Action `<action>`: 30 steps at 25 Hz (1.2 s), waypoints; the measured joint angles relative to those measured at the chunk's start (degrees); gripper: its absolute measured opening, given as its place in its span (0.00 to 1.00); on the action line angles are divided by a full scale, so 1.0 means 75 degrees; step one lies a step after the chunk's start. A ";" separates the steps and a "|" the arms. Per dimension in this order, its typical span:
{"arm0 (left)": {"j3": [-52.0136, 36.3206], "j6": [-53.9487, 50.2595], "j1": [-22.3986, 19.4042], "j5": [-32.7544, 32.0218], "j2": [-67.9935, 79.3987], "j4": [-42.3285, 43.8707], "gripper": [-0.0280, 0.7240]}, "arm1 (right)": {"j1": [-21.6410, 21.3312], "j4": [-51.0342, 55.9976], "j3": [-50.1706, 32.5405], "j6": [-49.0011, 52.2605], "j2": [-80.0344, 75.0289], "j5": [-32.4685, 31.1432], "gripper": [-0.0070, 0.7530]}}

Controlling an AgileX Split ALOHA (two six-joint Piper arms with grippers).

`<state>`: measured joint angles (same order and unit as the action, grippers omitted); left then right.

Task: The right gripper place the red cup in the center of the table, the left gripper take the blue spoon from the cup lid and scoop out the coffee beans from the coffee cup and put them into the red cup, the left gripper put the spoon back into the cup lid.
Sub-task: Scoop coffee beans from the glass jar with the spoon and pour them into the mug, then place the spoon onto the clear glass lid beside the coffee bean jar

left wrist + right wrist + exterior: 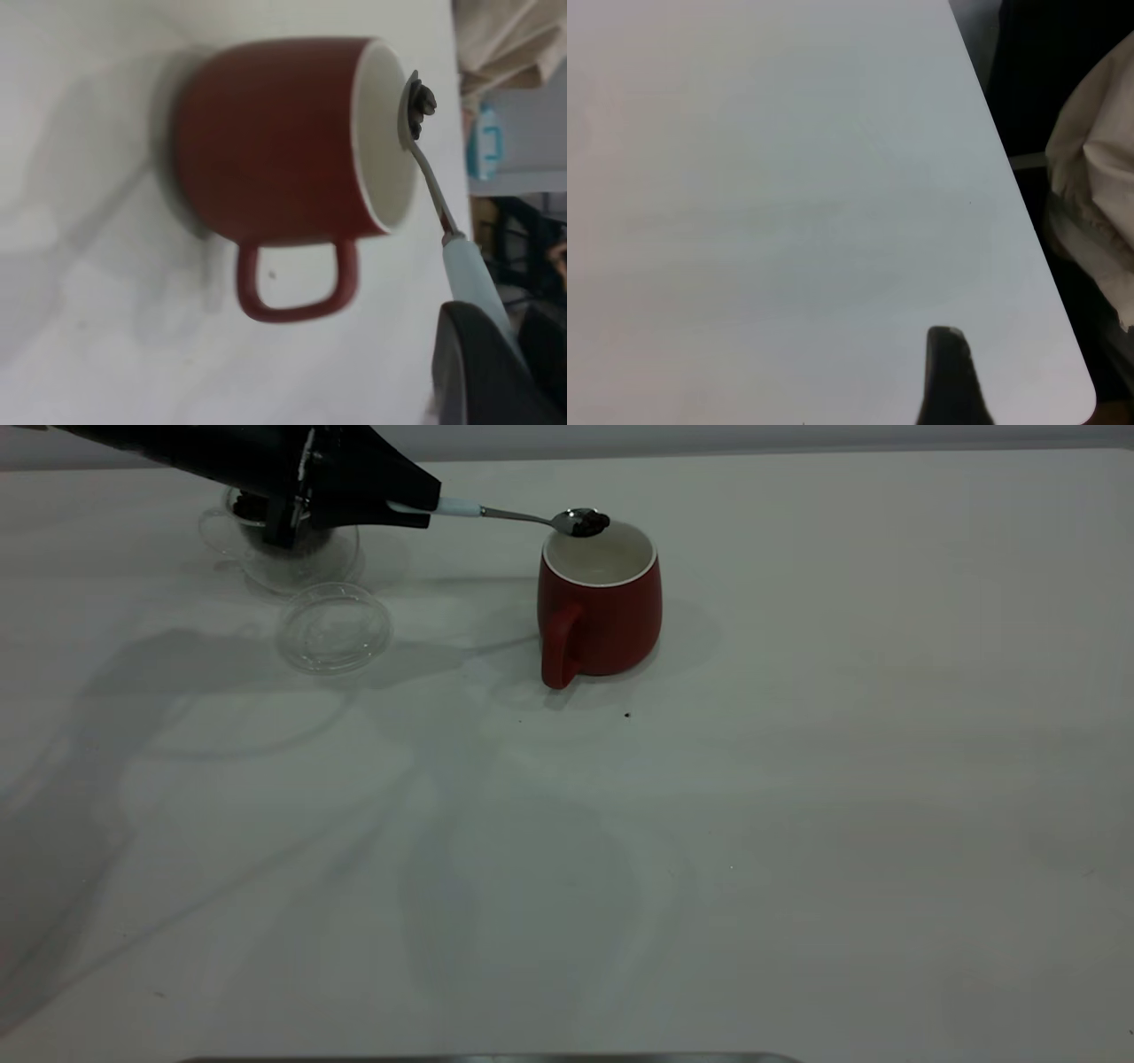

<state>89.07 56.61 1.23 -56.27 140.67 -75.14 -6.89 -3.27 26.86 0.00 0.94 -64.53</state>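
1. The large plain white table (797, 824) carries everything
2. The black left gripper (416, 505) reaches in from the far left, its fingers clamped on the spoon's handle
3. The rounded dark-red ceramic cup (602, 607) stands upright near mid-table, handle toward the camera
4. The clear glass coffee cup (266, 558) sits behind the arm, the round glass lid (334, 627) flat just in front of it
5. The pale-blue-handled metal spoon (505, 514) lies nearly level, bowl pointing right over the red cup's far rim
6. Dark coffee beans (589, 521) fill that bowl
7. The right gripper (948, 381) shows one dark finger near the table's corner; it is open
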 joint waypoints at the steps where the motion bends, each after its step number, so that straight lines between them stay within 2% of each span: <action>1: 0.0000 0.0146 0.0009 0.0122 0.0000 0.0000 0.20 | 0.0000 0.0000 0.0000 0.0000 0.0000 0.0000 0.71; 12: 0.0000 0.2690 0.0363 0.0832 0.0000 -0.0052 0.20 | 0.0000 0.0000 0.0000 0.0000 0.0000 0.0000 0.71; 16: 0.0000 0.3182 0.0371 0.1007 0.0000 -0.0091 0.20 | 0.0000 0.0000 0.0000 0.0000 0.0000 0.0000 0.71; 20: 0.0000 0.3231 0.0371 0.1068 0.0000 -0.0314 0.20 | 0.0000 0.0000 0.0000 0.0000 0.0000 0.0000 0.71; 25: 0.0000 0.2597 0.0214 0.0924 -0.0151 -0.0556 0.20 | 0.0000 0.0000 0.0000 0.0000 0.0000 0.0000 0.71; 30: 0.0000 0.1620 -0.0554 0.0243 -0.0737 -0.0322 0.20 | 0.0000 0.0000 0.0000 0.0000 0.0000 0.0000 0.71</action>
<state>89.07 68.75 -2.92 -54.45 135.14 -77.56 -6.89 -3.27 26.86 0.00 0.94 -64.53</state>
